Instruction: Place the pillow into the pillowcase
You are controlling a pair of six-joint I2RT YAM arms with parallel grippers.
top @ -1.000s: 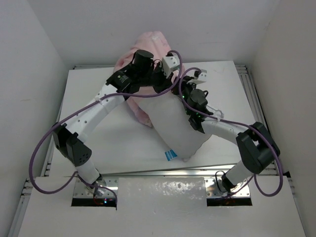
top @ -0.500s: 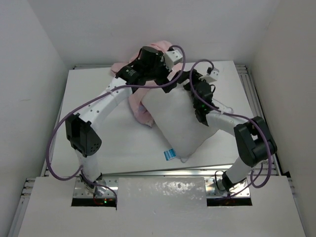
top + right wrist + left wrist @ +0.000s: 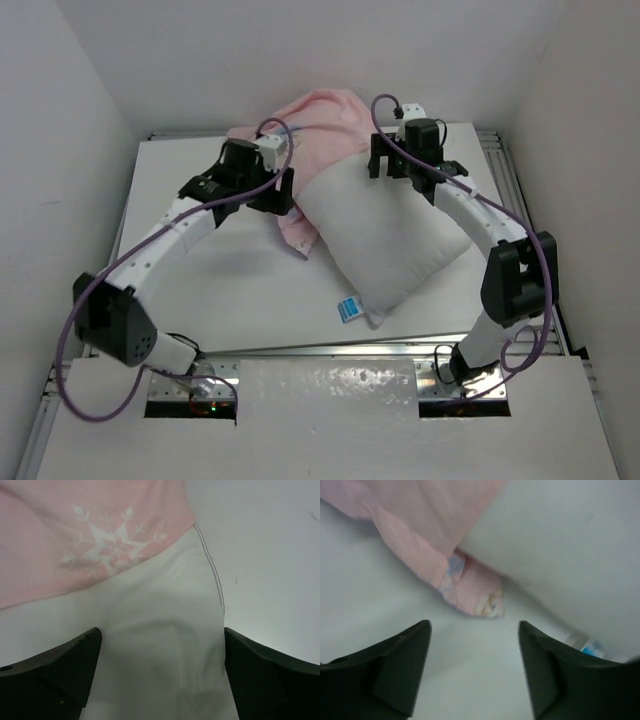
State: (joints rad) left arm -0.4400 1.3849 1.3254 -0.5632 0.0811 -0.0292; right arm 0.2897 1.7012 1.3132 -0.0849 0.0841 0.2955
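Observation:
The white pillow [image 3: 395,240] lies slantwise on the table, its blue tag [image 3: 349,308] at the near corner. The pink pillowcase [image 3: 320,125] covers the pillow's far end and bunches against the back wall. My left gripper [image 3: 281,193] is open over bare table beside the pillowcase's near-left corner [image 3: 475,590], holding nothing [image 3: 475,630]. My right gripper [image 3: 388,167] hovers open above the pillow's far right part. In the right wrist view its jaws [image 3: 160,635] straddle white pillow cloth [image 3: 165,655] just below the snowflake-printed pillowcase edge [image 3: 100,545].
The white table [image 3: 200,270] ends in metal rails on the left, right and near sides. White walls [image 3: 80,90] close in on three sides. The arm bases [image 3: 190,385] sit at the near edge, with purple cables looping from both arms.
Both grippers opened and let go of the pillowcase. The left arm drew back to the left, the right arm swung to the far right. The pillowcase settled over the pillow's far end.

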